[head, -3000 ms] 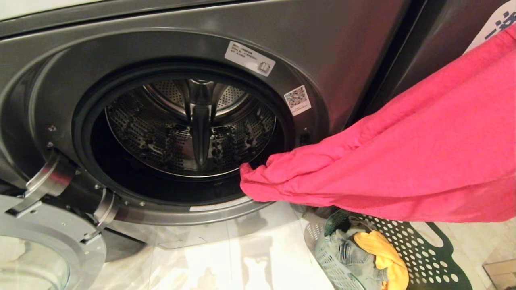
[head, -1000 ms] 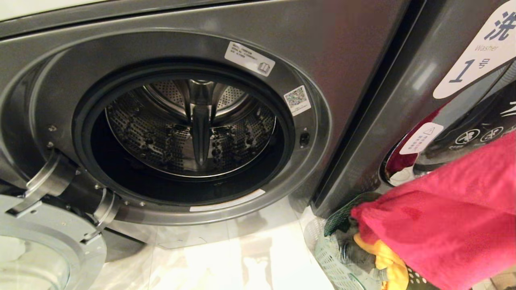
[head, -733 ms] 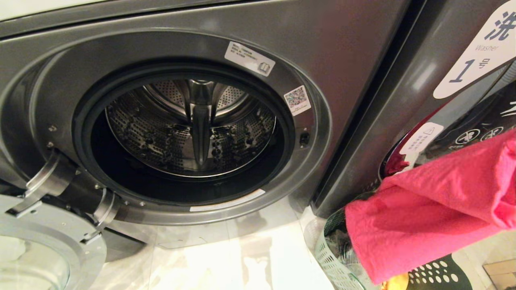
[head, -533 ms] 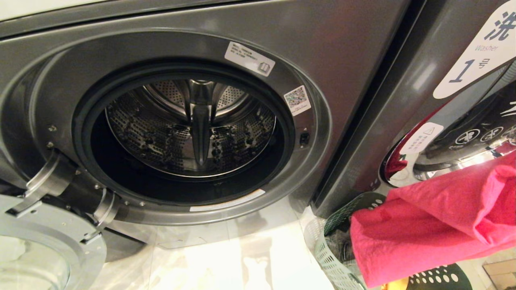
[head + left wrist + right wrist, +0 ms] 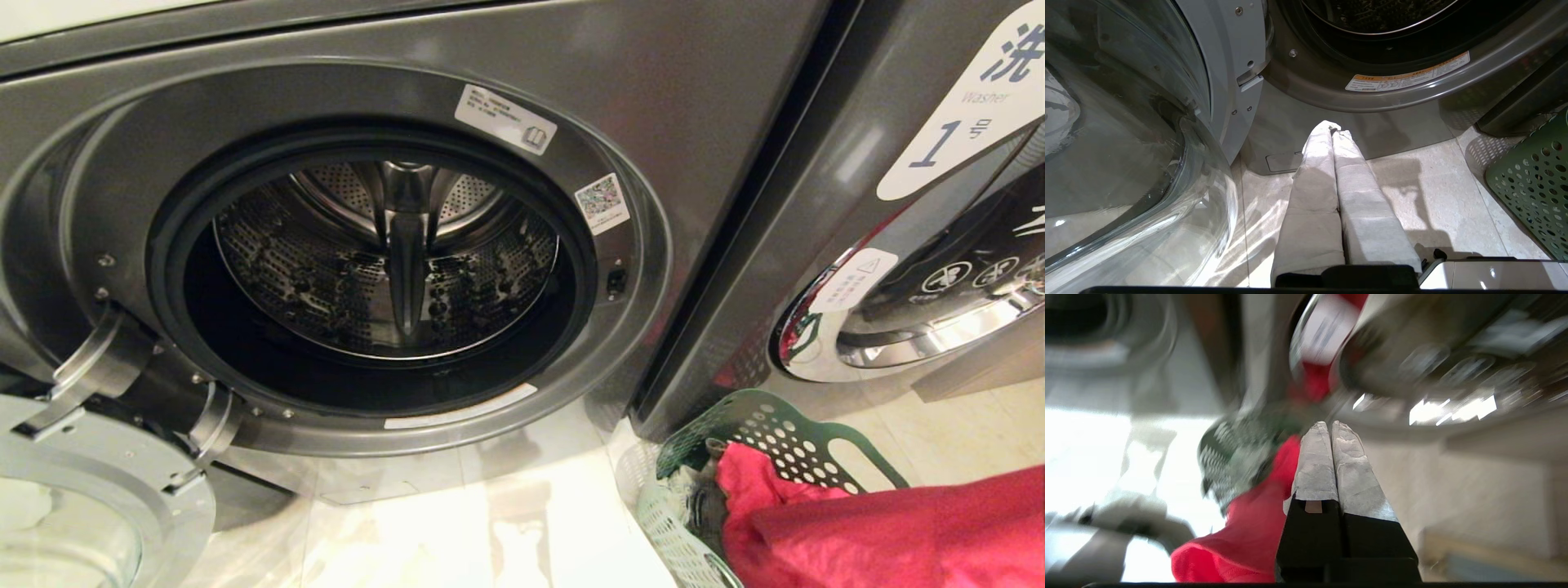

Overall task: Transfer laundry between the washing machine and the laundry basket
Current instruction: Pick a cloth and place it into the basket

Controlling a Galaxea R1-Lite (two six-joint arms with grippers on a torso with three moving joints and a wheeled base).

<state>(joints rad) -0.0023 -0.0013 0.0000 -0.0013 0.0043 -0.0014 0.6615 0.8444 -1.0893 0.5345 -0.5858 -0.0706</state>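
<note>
The neighbouring washer [image 5: 898, 245], standing to the right of the open washing machine [image 5: 408, 82], carried a white label [image 5: 971, 114] reading "Washer" and "1" beside Chinese characters, with a smaller white tag [image 5: 853, 280] lower down whose print was too small to read. On the open machine's door ring sat a white sticker [image 5: 506, 119] of tiny unreadable text and a QR-code sticker [image 5: 602, 202]. A warning strip [image 5: 1408, 77] in orange and white ran along the lower lip of the opening; its words could not be made out.

The drum [image 5: 384, 261] showed no clothing inside. The glass door [image 5: 1126, 143] hung swung open at the machine's left, close to the left gripper [image 5: 1334, 130], which was parked low over the tiled floor [image 5: 490, 531] in front of the machine with its padded fingers pressed together on nothing.

The laundry basket [image 5: 784, 433], green and perforated, stood on the floor at the foot of the gap between the two machines. The red garment [image 5: 882, 539] lay heaped in it, spilling toward the right edge of the head view and covering most of what lay beneath; a bit of grey cloth [image 5: 694, 498] showed at the basket's left rim. The right gripper [image 5: 1329, 424] hung to the right of the basket, fingers closed against each other and empty, the red cloth just beside them; whether it touched them could not be told in the blur.
</note>
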